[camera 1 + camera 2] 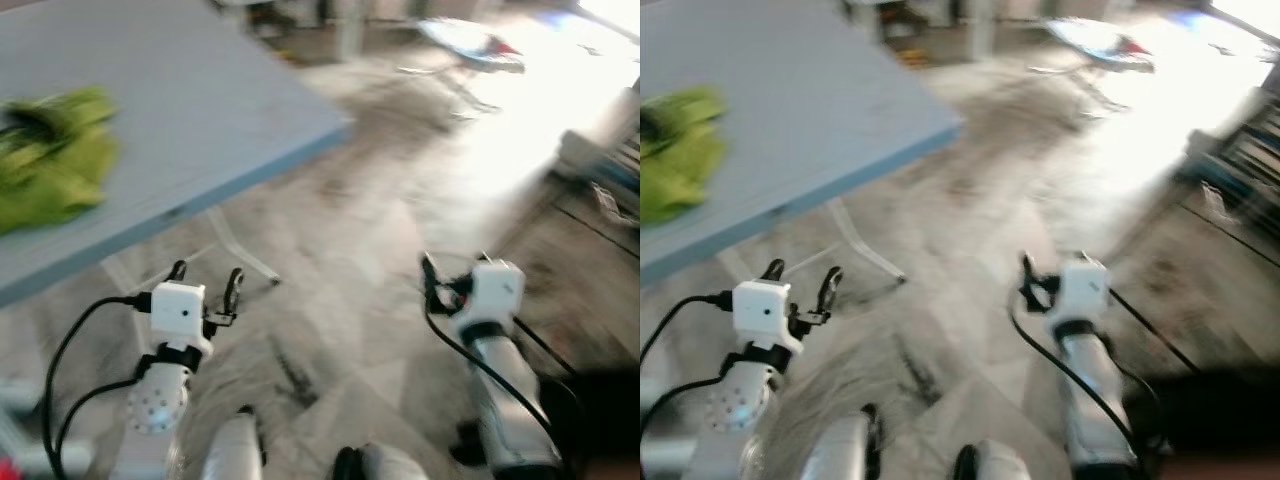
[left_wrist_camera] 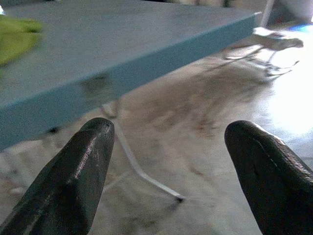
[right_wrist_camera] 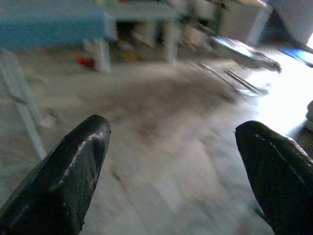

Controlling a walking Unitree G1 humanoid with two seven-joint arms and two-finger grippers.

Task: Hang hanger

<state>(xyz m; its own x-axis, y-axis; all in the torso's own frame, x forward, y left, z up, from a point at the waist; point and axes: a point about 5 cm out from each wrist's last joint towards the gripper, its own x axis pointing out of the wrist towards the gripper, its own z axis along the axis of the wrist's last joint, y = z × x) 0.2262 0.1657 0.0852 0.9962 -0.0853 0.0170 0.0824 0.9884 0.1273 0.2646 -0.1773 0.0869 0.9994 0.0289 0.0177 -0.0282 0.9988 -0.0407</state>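
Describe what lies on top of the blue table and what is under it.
On the table lies a green cloth, something dark tucked at its edge, too blurred to name. Under the table, white legs stand on the grey floor; the tabletop hides the rest.

A pale blue worktop on thin white legs stands over a grey, streaky floor, its near corner jutting out, and a crumpled green cloth lies on it well back from that corner.

blue table, grey marbled floor, sunlight glare far right
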